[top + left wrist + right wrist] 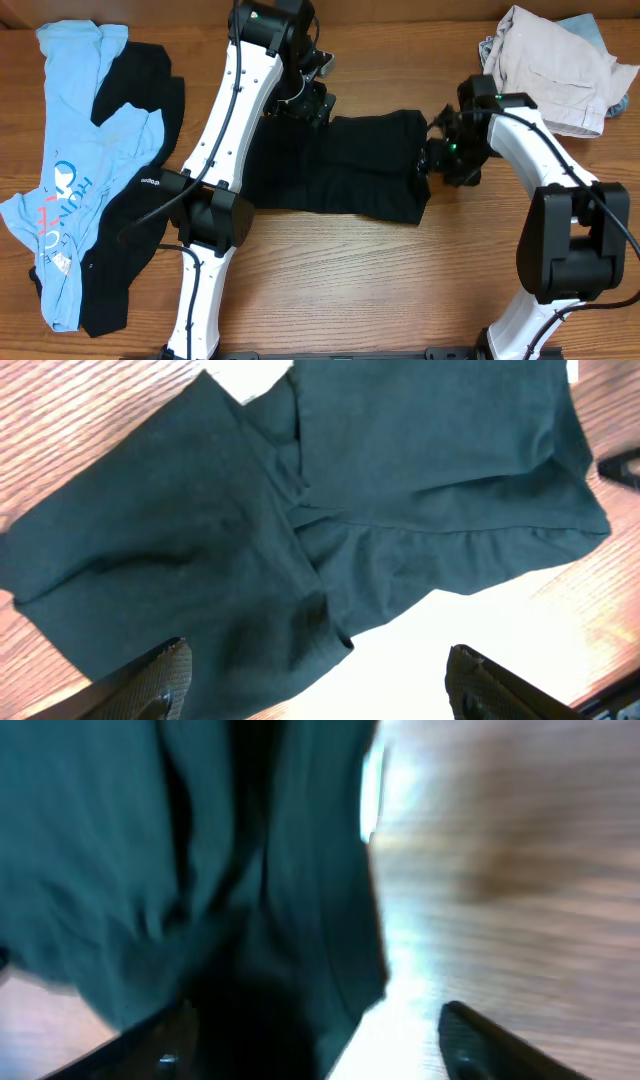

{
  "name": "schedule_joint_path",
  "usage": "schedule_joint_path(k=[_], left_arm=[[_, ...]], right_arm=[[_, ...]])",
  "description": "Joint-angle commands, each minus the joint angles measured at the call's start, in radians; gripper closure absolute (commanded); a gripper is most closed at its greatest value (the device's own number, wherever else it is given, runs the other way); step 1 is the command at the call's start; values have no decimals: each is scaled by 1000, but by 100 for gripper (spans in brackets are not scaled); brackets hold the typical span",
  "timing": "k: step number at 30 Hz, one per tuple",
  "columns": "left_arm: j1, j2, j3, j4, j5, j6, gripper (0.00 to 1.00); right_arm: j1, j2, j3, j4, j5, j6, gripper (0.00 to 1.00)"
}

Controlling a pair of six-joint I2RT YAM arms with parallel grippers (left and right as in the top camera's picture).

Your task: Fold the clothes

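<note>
A plain black T-shirt (350,165) lies folded into a rough rectangle at the middle of the wooden table. My left gripper (316,98) hovers over its far left corner. In the left wrist view its fingers (160,680) stand wide apart above the creased black cloth (300,520), gripping nothing. My right gripper (436,155) is at the shirt's right edge. In the blurred right wrist view its fingers (490,1045) are also spread wide, with the dark fabric (200,870) lying below and to the left of them.
A light-blue printed tee (75,170) lies spread at the far left, over a black garment with a small white logo (140,200). A beige and grey heap of clothes (555,65) sits at the back right corner. Bare wood (380,290) runs along the front.
</note>
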Motion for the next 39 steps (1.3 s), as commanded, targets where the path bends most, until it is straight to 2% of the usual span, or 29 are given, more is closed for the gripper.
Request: schedule_joint_path(k=[1, 6, 11, 18, 21, 25, 26, 28, 31, 33, 39], left_arm=[[-2, -14, 23, -3, -44, -13, 15], [2, -14, 23, -3, -77, -14, 13], [2, -14, 23, -3, -93, -13, 11], [6, -14, 23, -3, -93, -6, 10], [6, -14, 23, -3, -92, -6, 10], [6, -14, 23, -3, -93, -6, 9], [6, -14, 23, -3, -93, -6, 9], [6, -14, 23, -3, -93, -6, 9], [6, -14, 23, -3, -93, -6, 9], [6, -14, 23, -3, -92, -6, 9], [6, -14, 23, -3, -93, -6, 9]], right_arm=[[3, -22, -4, -18, -125, -84, 27], [19, -101, -4, -32, -135, -93, 25], [49, -125, -8, -37, -135, -160, 25], [129, -125, -78, 42, -131, -198, 27], [155, -125, -111, 90, -118, -196, 30], [158, -125, -134, 127, -67, -166, 43], [158, -125, -134, 133, -50, -156, 50], [155, -125, -131, 144, -46, -151, 69], [154, -125, -127, 151, -45, -144, 88], [154, -125, -118, 150, -45, -142, 96], [154, -125, -60, 151, -48, -121, 96]])
